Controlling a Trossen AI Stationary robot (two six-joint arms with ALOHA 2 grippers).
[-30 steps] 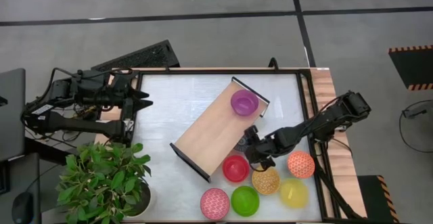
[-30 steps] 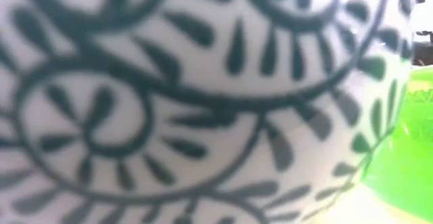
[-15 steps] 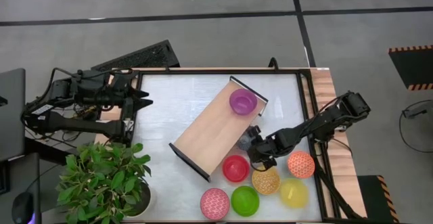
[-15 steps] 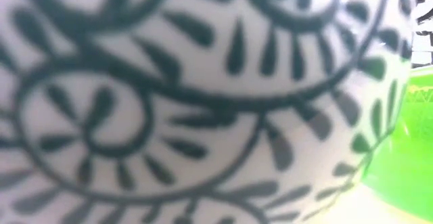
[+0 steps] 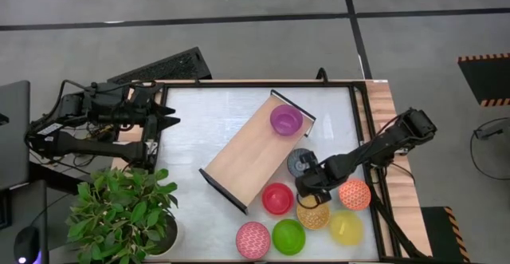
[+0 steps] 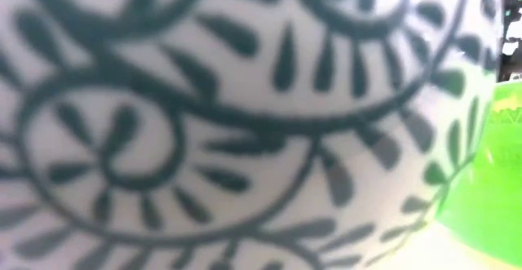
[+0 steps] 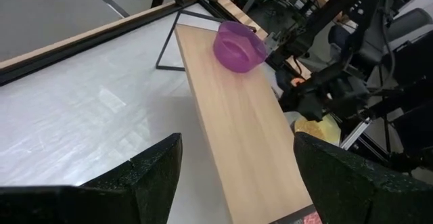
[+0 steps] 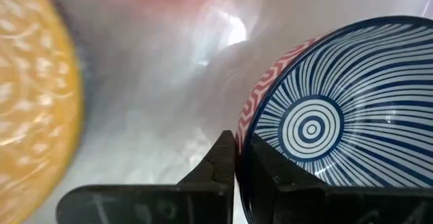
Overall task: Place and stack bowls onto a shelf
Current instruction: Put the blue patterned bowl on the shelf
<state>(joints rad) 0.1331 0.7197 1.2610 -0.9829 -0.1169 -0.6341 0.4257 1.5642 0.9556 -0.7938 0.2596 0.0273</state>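
Right gripper: pinched shut on the rim of the blue-striped bowl, one finger inside, one outside (pink zigzag outer wall in the wrist view), just beside the shelf's long edge.
Shelf: lies diagonally mid-desk; purple bowl at its far end.
Other bowls: red bowl, green bowl and the rest cluster along the desk's near edge.
Left gripper: fingers spread wide, empty, at the desk's left edge.

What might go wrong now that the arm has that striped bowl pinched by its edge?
The right gripper holds the blue striped bowl only by its rim, so it may tilt or slip out. The red bowl and the orange patterned bowl lie close beside the arm and might get knocked. The shelf already holds a purple bowl at one end, which a careless placement could bump.
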